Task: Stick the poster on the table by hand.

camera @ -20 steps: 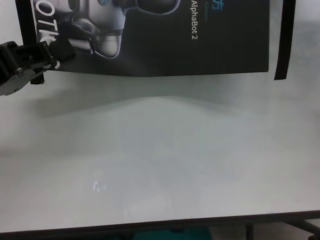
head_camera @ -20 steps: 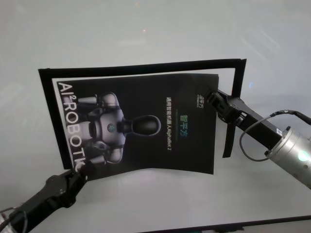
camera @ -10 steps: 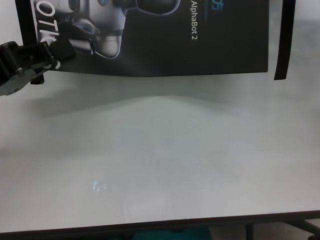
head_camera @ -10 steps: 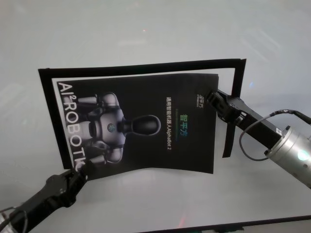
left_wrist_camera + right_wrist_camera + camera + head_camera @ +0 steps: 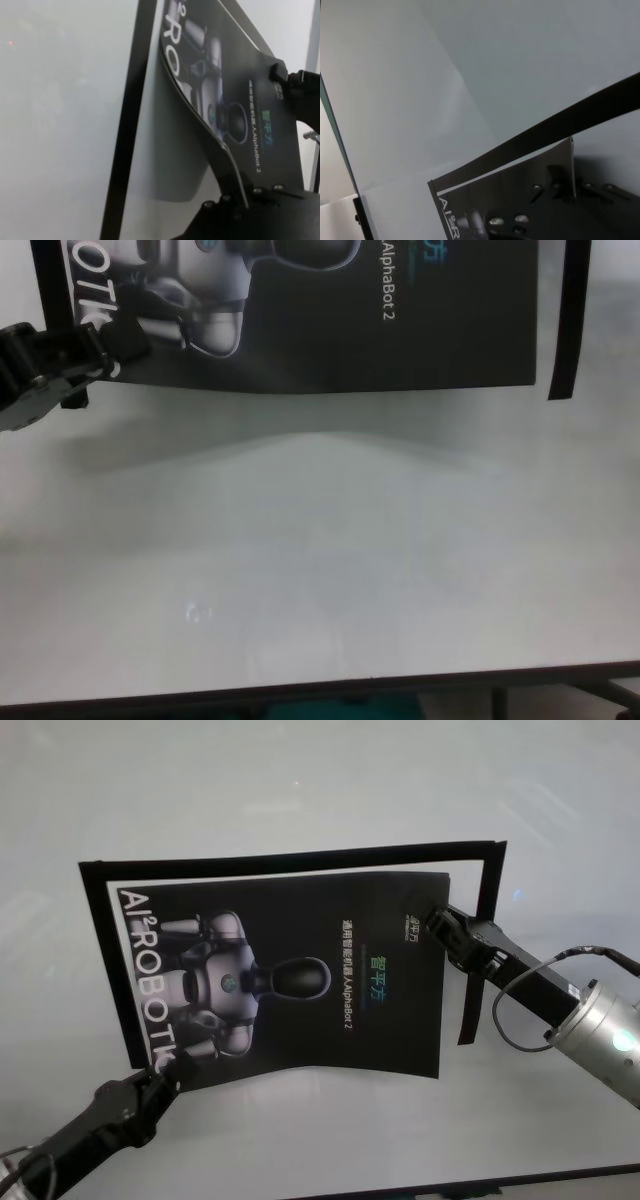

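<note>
The poster is a glossy black sheet with a grey-white robot picture, held a little above the table inside a frame of black tape. My left gripper is shut on its near left corner. My right gripper is shut on its right edge near the far corner. In the chest view the poster has its near edge bowed, with a shadow on the table below and the left gripper at its corner. The left wrist view shows the poster curving up off the surface.
Black tape strips run along the far side, the right side and the left side of the poster. The right strip ends just beyond the poster's near right corner. The table's dark front edge lies close below.
</note>
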